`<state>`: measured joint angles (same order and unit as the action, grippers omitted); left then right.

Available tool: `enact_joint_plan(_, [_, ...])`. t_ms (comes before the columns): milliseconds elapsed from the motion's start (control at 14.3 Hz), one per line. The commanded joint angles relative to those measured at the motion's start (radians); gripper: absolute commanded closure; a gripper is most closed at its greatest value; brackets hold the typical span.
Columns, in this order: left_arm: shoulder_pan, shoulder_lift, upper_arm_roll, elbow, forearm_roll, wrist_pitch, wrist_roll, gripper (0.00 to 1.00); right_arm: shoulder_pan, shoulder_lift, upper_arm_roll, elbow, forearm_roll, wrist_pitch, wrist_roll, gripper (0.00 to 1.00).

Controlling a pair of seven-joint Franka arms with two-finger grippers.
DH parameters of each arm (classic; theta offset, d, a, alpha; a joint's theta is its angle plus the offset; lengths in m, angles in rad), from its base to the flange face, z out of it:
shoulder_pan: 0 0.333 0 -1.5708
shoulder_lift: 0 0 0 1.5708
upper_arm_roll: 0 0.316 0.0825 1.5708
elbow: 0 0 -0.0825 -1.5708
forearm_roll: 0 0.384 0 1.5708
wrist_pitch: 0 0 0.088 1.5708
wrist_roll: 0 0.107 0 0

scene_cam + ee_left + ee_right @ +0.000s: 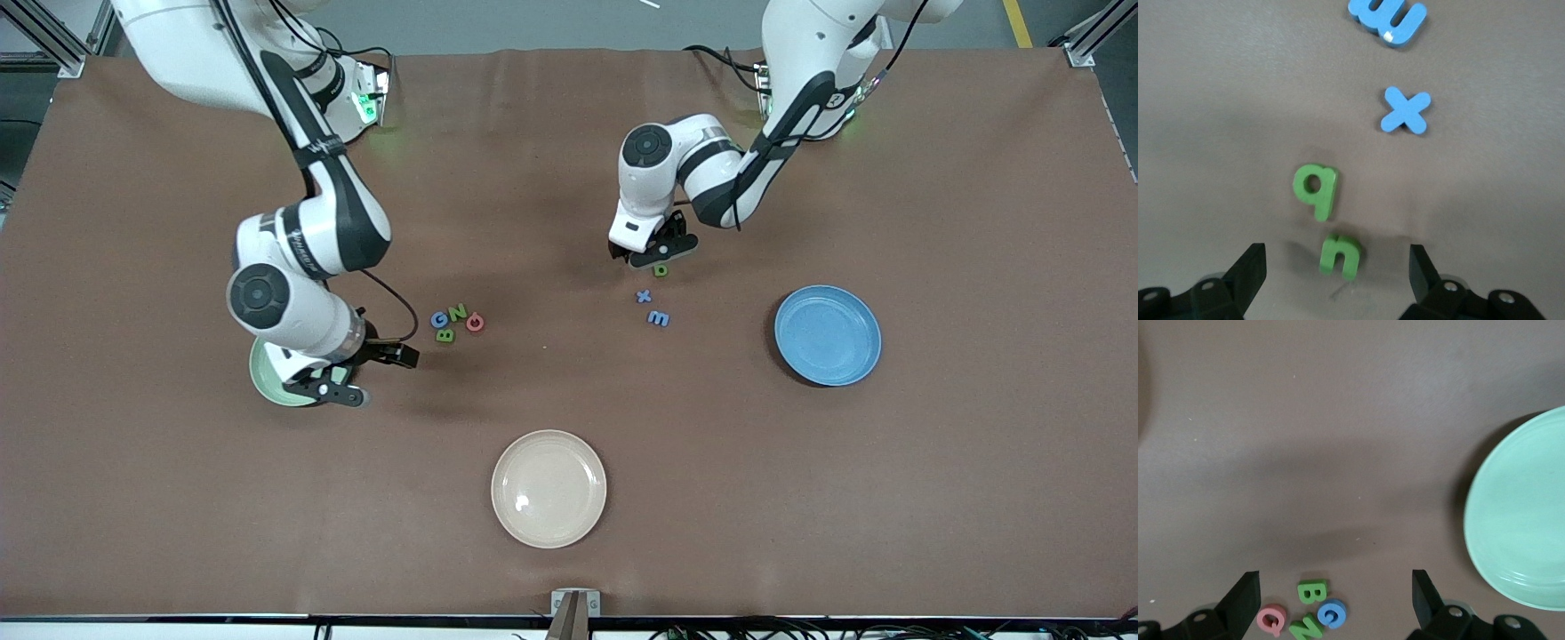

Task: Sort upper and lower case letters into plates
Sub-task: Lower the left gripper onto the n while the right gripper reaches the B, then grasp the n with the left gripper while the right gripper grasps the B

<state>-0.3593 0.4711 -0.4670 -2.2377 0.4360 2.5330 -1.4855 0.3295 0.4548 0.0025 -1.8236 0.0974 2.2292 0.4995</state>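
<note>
Four lower case letters lie mid-table: a green n (1340, 254), a green q (1316, 190), a blue x (1405, 111) and a blue m (1388, 20). My left gripper (1337, 272) hangs open low over the n, one finger on each side and neither touching it; in the front view this gripper (658, 252) hides the n. Upper case letters B (1312, 591), G (1332, 613), Q (1272, 619) and N (1305, 629) lie in a cluster. My right gripper (356, 373) is open and holds nothing, over the edge of the mint green plate (265, 378). The blue plate (827, 335) holds nothing.
A cream-beige plate (548, 488) sits close to the front camera's edge of the table, with nothing in it. The brown table (978, 489) stretches wide around the plates. The upper case cluster (455, 322) lies between the mint green plate and the lower case letters.
</note>
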Motion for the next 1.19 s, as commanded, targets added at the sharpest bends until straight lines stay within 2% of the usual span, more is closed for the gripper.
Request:
enact_joint_plan(0, [0.007,0.041,-0.002,0.032,0.027,0.035,-0.027,0.06,0.043,0.016,-0.009,-0.051,0.007,0.081,0.077,0.0])
enact_joint_plan(419, [0.026,0.023,-0.007,0.027,0.027,0.029,-0.029,0.07,0.108,0.067,-0.009,-0.155,0.005,0.289,0.123,0.03])
enact_joint_plan(629, [0.026,0.009,-0.01,0.018,0.024,0.023,-0.03,0.13,0.126,0.067,-0.01,-0.175,0.004,0.294,0.122,0.08])
enact_joint_plan(1117, [0.026,0.011,-0.025,0.013,0.021,0.023,-0.067,0.13,0.148,0.065,-0.009,-0.25,0.002,0.352,0.123,0.17])
